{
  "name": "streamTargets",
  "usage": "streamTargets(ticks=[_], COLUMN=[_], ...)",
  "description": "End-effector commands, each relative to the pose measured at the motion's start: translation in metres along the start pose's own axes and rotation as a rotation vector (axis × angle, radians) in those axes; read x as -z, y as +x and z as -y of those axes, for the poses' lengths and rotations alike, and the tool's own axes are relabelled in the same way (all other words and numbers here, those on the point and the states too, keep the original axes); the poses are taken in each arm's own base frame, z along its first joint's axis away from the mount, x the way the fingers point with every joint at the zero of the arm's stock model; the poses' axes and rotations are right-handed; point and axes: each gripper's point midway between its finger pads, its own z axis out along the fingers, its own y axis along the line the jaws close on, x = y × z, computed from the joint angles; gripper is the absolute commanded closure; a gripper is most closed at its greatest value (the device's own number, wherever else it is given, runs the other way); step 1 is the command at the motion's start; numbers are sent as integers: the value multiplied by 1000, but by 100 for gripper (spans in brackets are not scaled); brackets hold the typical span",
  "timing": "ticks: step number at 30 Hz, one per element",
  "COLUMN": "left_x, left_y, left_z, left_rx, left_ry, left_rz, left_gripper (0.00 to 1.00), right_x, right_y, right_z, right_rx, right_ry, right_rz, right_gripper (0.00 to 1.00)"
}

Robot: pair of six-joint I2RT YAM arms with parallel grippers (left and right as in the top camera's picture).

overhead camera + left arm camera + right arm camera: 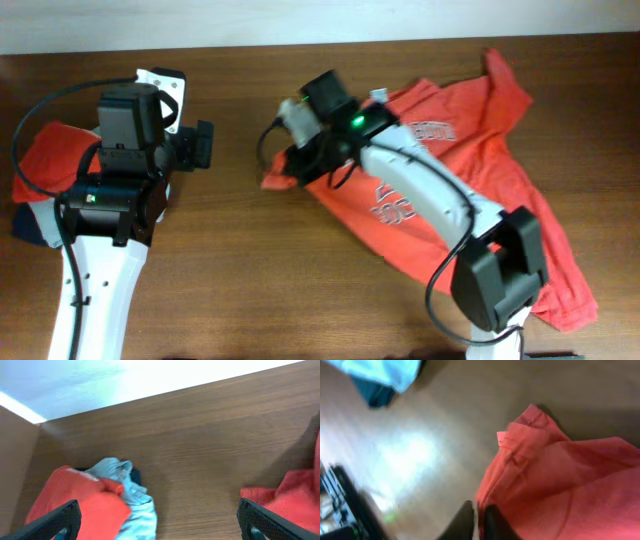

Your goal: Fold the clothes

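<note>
**Overhead and wrist views.** The wooden table (230,260) is carrying all the work. The large orange-red T-shirt (530,170) is lying on the table's right half, rumpled and askew, with its lettering (432,130) facing up. No clean fold is showing, so this garment is judged barely begun. The right arm (420,190) is reaching across the chest and hiding part of how the shirt lies. The small pile (95,497) of orange-red, grey-blue and navy pieces is sitting bunched at the far left and looks unfolded too. The left gripper (159,525) is hovering near it, jaws wide apart and holding nothing. The right gripper (479,522) is pinching the shirt's left edge, jaws nearly together.
</note>
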Motion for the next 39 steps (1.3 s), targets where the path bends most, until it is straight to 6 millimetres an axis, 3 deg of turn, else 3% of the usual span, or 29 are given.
streamTargets(ticks=[1,2,4,7,8,10,12,13,14,16,17,18,24,25,27,32,33,37,39], left_x=[6,6,5,5,5,2,-2,-6,-15,-36,-42,-54,-81,-83,-84,-85,-85,-85,-85], left_y=[-5,-5,-5,-6,-7,-8,-7,-6,-1,15,19,27,36,30,27,21,19,18,18], left_z=[-18,-17,-17,-16,-11,1,16,25,42,62,67,76,94,93,93,92,92,92,92], left_rx=[12,12,12,13,12,10,6,2,-22,-37,-38,-40,-42,-41,-40,-40,-55,-75,-75], left_ry=[-89,-88,-88,-80,-51,17,97,142,226,312,327,359,411,406,404,400,400,400,400], left_rz=[7,7,7,11,15,20,16,8,-18,-92,-115,-151,-191,-167,-151,-130,-118,-109,-109], left_gripper=[1,1,1,1,1,1,1,1,1,1,1,1,1,1,1,1,1,1,1], right_x=[-8,-3,15,49,67,100,128,144,168,202,208,221,245,251,254,244,227,193,184], right_y=[8,11,12,10,10,16,28,39,64,119,133,170,283,319,346,385,395,404,405], right_z=[-3,8,29,65,84,120,158,182,217,267,275,291,308,312,315,322,327,323,322], right_rx=[92,61,-5,-97,-158,-281,-414,-506,-647,-862,-912,-1035,-1384,-1497,-1570,-1626,-1583,-1544,-1533], right_ry=[60,100,136,178,200,244,282,306,338,378,383,390,380,420,453,458,458,446,443], right_rz=[-37,-48,-41,3,29,73,105,119,127,105,94,55,-69,-97,-115,-100,-100,-127,-130], right_gripper=[76,60,58,45,33,21,19,18,18,15,14,14,14,13,12,12,13,16,26])
